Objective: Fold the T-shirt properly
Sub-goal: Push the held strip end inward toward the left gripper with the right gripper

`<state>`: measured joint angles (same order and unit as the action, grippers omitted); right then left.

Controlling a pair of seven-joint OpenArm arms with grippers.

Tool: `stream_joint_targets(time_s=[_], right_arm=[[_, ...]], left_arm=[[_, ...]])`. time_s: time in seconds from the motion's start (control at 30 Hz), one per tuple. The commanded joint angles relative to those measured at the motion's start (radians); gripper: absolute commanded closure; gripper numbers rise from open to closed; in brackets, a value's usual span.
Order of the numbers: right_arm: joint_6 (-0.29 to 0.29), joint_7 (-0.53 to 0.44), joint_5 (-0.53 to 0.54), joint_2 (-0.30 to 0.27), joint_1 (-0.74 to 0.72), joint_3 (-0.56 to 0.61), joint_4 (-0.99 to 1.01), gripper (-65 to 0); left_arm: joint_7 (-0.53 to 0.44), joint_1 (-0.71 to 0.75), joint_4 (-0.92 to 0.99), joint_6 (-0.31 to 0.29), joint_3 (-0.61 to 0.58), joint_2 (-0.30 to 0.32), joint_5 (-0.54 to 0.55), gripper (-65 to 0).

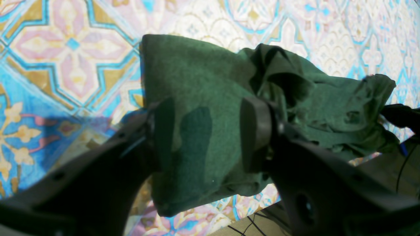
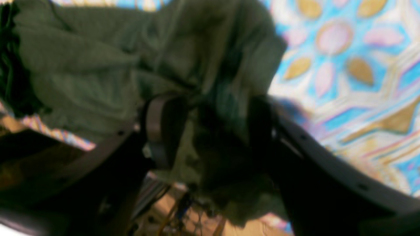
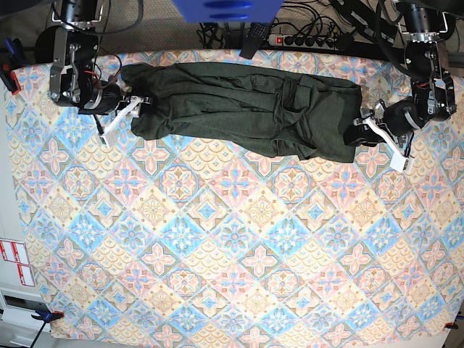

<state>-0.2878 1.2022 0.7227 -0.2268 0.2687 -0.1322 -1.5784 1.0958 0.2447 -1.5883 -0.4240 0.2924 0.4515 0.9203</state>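
The dark olive T-shirt [image 3: 246,109] lies as a long folded band along the far side of the table, rumpled toward its right end. In the base view my left gripper [image 3: 362,129] is at the band's right end and my right gripper [image 3: 134,107] at its left end. Seen from the left wrist, the left gripper [image 1: 210,131] stands part open with its jaws astride a flat corner of the T-shirt [image 1: 203,75]. The blurred right wrist view shows the right gripper [image 2: 213,131] open too, with bunched T-shirt [image 2: 82,65] cloth between its fingers.
A patterned tablecloth [image 3: 232,246] covers the table. A power strip [image 3: 304,40] and cables lie just past the far edge behind the shirt. A blue object [image 3: 225,9] hangs at the top centre. Clamps sit at the table's left edge [image 3: 9,72].
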Motion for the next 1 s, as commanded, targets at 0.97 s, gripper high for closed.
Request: stream_joint_targets(time_s=[0.97], right_arm=[[-0.052,-0.015,0.018,-0.046,0.011,0.003,0.091,-49.4]], left_arm=[[-0.015,-0.034,-0.016,-0.008,0.006,0.016,0.016,-31.8]])
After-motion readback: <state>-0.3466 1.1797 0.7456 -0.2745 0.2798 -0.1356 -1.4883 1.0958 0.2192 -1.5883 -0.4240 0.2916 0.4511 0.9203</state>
